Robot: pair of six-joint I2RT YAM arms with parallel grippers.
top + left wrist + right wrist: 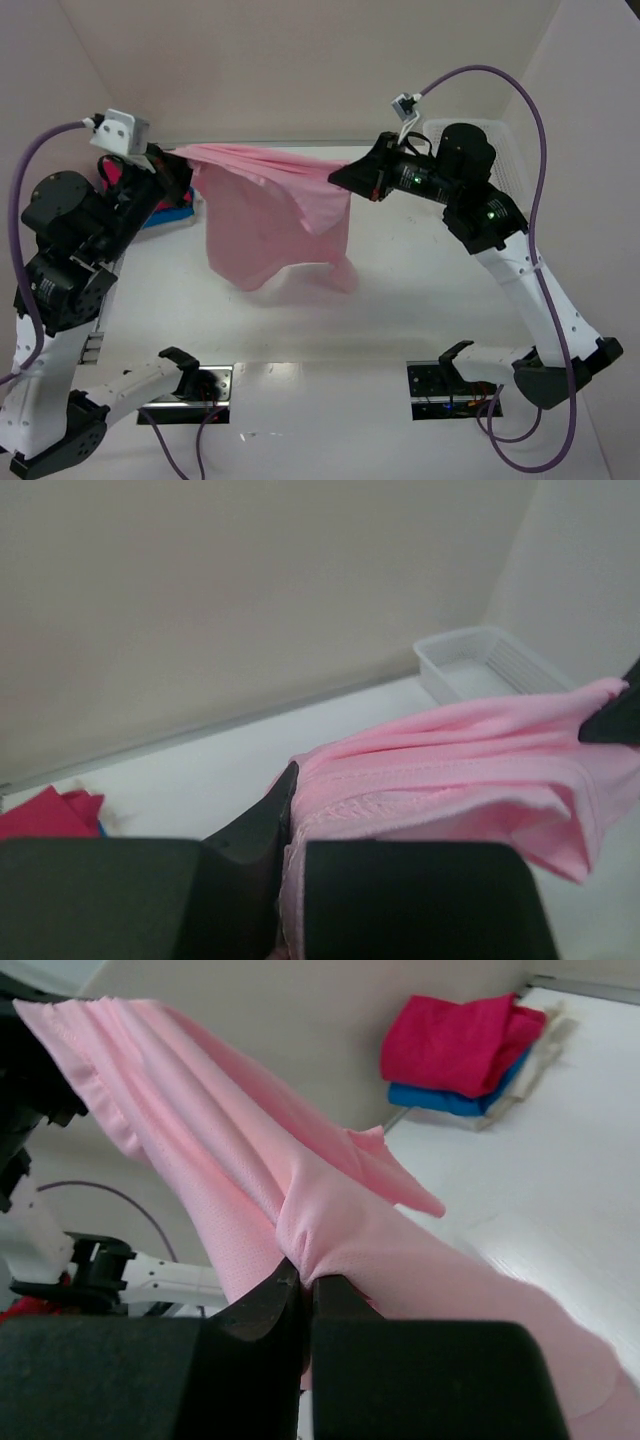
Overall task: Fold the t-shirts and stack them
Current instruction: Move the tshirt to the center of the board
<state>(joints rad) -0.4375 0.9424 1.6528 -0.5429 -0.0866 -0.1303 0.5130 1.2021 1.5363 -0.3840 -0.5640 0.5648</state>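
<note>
White walls close the table on three sides, and above its back half the light pink t-shirt hangs in the air, stretched between the two grippers. The left gripper has its fingers closed tight on a stitched hem at one end of the top edge. The right gripper pinches a bunched fold of cloth at the other end. I cannot tell whether the lower edge touches the table.

To lay the shirt well, I think both grippers should come down at equal height with the top edge taut. The hanging part then meets the surface first and spreads flat. The bunch at the right grip may leave a slanted crease, which will need smoothing. The folded magenta shirt lies on the blue shirt at the far left, near the left arm, so the cloth should land apart from them.

Both arms are raised and bent, and their grippers point inward toward each other, almost level.
</note>
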